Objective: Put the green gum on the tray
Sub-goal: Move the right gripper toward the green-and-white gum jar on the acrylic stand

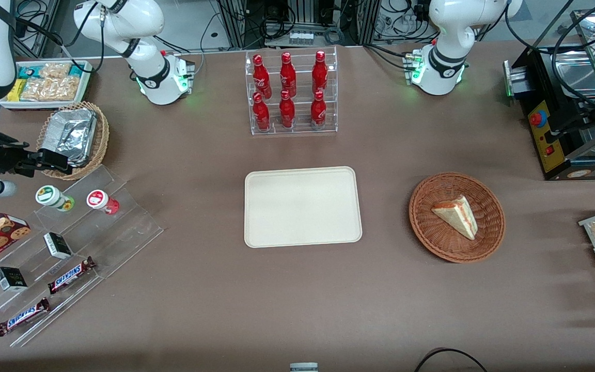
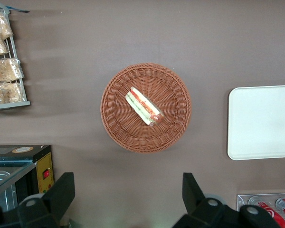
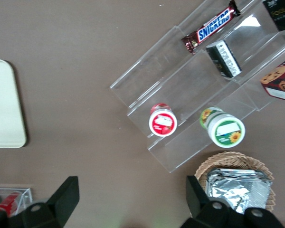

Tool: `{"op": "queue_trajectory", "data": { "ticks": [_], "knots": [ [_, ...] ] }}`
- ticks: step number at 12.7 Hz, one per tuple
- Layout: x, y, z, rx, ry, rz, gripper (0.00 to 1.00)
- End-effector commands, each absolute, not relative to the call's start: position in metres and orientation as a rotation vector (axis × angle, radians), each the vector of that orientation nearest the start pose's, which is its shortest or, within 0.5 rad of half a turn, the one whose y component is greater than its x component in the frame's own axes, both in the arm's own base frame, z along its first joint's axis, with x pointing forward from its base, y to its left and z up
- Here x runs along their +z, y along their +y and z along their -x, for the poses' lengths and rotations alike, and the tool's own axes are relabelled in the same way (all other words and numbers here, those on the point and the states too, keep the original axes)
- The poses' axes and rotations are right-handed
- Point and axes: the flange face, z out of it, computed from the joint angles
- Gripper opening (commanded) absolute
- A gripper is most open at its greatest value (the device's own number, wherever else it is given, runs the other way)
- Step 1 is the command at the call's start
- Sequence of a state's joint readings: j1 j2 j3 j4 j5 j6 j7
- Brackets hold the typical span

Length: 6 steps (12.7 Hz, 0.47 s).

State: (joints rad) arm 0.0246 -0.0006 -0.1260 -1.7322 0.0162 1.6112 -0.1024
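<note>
**Q:** Where do things stand?

**Me:** The cream tray (image 1: 302,206) lies bare in the middle of the table. Toward my end sits the clear acrylic stepped display (image 1: 70,243), and the green gum (image 1: 53,197) stands on its top step, the step farthest from the front camera. My gripper (image 1: 57,161) hangs above the foil-filled wicker basket (image 1: 76,140), just beside that step, fingers (image 3: 66,197) spread wide and holding nothing.

**Q:** What could go wrong?

**Me:** The biggest risk, I think, is the red gum canister (image 1: 102,201) standing close beside the green one. If I descend slightly off, a finger could clip it or I could grab the wrong one.

**Q:** Anything else?

**Me:** The basket rim lies right by my path; I could snag it. The acrylic step looks slick, so a glancing touch might topple the canister down toward the small dark boxes (image 1: 58,245) and the Snickers bars (image 1: 72,274) on the steps nearer the camera. And a round lid may slip if I pinch off-centre.
</note>
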Motion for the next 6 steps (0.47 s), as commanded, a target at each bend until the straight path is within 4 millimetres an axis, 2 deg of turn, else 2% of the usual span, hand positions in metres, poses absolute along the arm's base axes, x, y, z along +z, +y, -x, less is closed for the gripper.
{"op": "queue_trajectory", "data": {
  "ticks": [1, 4, 5, 6],
  "knots": [
    [0.554, -0.056, -0.554, 0.168, -0.006, 3.154, 1.00],
    [0.544, -0.058, -0.556, 0.163, -0.010, 3.154, 1.00],
    [0.534, -0.062, -0.555, 0.170, -0.027, 3.152, 1.00],
    [0.524, -0.067, -0.554, 0.160, -0.116, 3.150, 1.00]
  ]
}}
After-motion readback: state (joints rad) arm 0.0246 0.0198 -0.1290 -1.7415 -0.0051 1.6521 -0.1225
